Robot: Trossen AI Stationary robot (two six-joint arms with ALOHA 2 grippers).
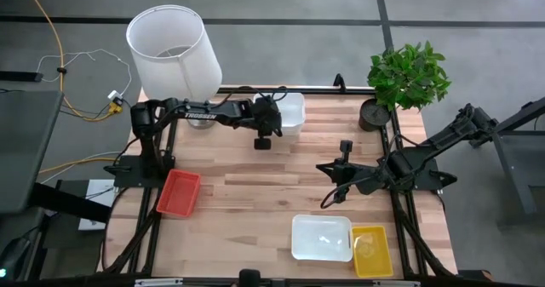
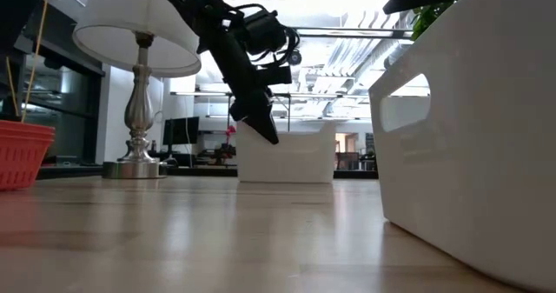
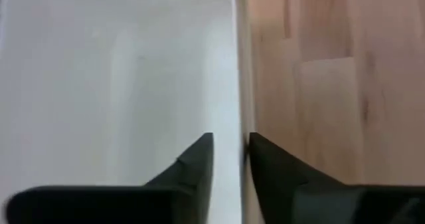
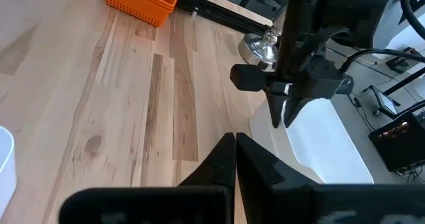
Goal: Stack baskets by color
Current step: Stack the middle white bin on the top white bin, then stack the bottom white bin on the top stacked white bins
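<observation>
A white basket (image 1: pixel 292 112) sits flat on the table at the far centre. My left gripper (image 3: pixel 231 139) is open at that basket's near wall, close to its left end, one finger inside and one outside. A red basket (image 1: pixel 179 192) lies at the left. Another white basket (image 1: pixel 322 237) and a yellow basket (image 1: pixel 372 251) lie side by side at the near right. My right gripper (image 4: pixel 234 146) hangs shut and empty above the table's middle right. My left gripper straddles the far white basket's near wall (image 3: pixel 240 84), slanting down from the table's left, with its fingers set along the wall. A pale strip shows between the inner finger (image 3: pixel 199 167) and the wall. I cannot tell whether the outer finger (image 3: pixel 275 174) touches it.
A big white lampshade (image 1: pixel 174 48) on a metal stand rises at the far left corner. A potted plant (image 1: pixel 409 74) stands at the far right. Bare wood lies across the table's middle (image 1: pixel 255 193).
</observation>
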